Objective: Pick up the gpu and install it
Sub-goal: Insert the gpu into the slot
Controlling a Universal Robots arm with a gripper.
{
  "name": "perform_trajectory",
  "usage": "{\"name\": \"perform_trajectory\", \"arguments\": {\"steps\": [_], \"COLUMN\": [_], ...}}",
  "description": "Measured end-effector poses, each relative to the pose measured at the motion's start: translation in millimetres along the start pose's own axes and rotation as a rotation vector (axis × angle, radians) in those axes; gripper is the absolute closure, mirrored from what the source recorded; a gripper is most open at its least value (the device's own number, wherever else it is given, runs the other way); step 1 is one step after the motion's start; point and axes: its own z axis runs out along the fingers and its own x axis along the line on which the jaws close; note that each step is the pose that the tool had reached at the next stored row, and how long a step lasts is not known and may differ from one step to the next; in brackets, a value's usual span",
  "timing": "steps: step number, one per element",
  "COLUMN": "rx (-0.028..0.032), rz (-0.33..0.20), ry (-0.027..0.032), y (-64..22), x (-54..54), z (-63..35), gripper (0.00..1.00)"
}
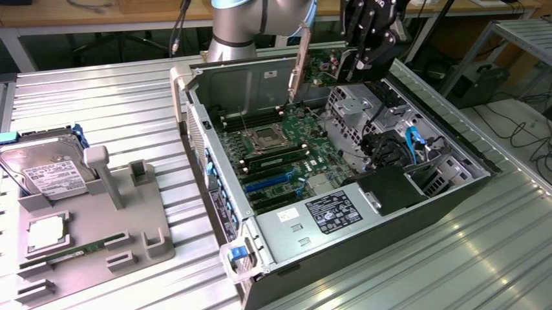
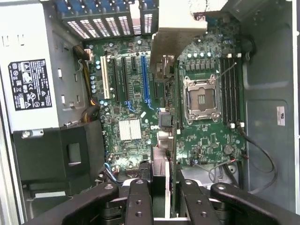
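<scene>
Black fingers (image 2: 139,201) of the tool (image 2: 162,193), set narrow, pinch the top edge of the gpu (image 2: 176,42), which hangs on edge over an open computer case (image 1: 195,126) lying on its side on a ribbed metal counter (image 1: 103,110). From the wrist, the card is seen edge-on, lined up over the green board (image 2: 136,93) between a blue slot (image 2: 145,79) and the open processor socket (image 2: 201,98), its silver bracket towards the case's vented back wall. In the exterior view the gpu hangs clear above the far part of the case, touching no slot, with the long bracket upright on the exterior view's left of the card and the tool gripping from the exterior view's right. The grey arm (image 1: 250,22) rises behind the case. Inside the case, a silver power supply (image 1: 332,210) with a black-and-white label fills the near end, and black and blue cables crowd the bay at the exterior view's right. Well apart from the case, at the exterior view's left, a grey holder (image 1: 129,226) sits on the counter and carries a silver drive (image 1: 43,169) with a white label, a square chip (image 1: 48,234) and a slim green memory stick (image 1: 77,253).
</scene>
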Motion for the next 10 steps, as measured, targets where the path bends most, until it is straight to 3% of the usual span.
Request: {"name": "perform_trajectory", "arguments": {"steps": [6, 10], "rx": [-0.002, -0.0117], "rz": [-0.029, -0.037], "ry": [-0.0007, -0.0015], "y": [5.4, 7.3], "x": [0.4, 0.5], "z": [0.2, 0.9], "gripper": [0.72, 0.72]}}
